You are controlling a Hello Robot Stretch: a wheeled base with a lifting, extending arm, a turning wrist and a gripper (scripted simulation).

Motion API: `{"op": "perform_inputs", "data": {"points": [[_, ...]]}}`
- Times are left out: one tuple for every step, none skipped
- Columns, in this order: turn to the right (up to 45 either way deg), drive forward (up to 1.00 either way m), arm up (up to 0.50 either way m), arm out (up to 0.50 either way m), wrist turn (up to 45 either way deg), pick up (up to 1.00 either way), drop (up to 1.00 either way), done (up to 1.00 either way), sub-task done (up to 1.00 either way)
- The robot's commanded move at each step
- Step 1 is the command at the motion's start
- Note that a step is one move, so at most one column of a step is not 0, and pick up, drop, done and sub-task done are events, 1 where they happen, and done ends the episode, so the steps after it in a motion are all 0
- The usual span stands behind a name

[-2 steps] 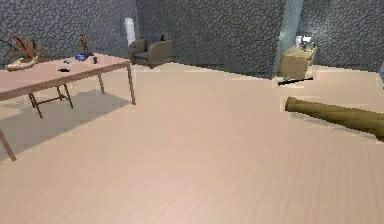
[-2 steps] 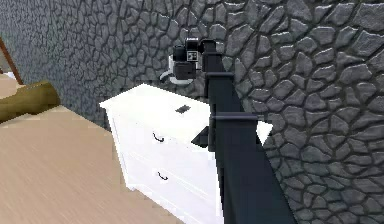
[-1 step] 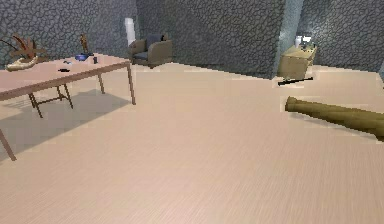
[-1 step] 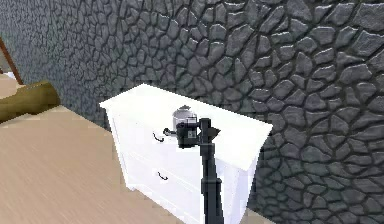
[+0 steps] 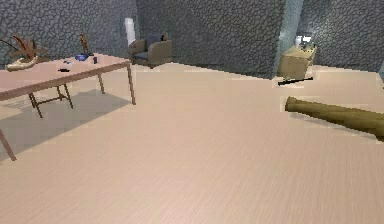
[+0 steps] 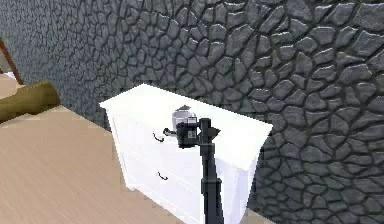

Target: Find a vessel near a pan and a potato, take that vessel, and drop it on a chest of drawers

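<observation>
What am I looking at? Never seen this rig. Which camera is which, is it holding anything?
A simulated wheeled robot with one extending arm and a two-finger gripper. The forward view looks ahead from the robot: a wooden table with small items, an armchair, a bat on the floor. The arm side view looks out sideways: the dark arm rises to the gripper, seen against a white chest of drawers by a stone wall. With the chest behind it, I cannot tell whether it holds anything.
</observation>
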Motion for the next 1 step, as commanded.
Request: {"op": "perform_inputs", "data": {"points": [[0.0, 0.0, 0.1, 0.0, 0.0, 0.0, 0.0, 0.0, 0.0]]}}
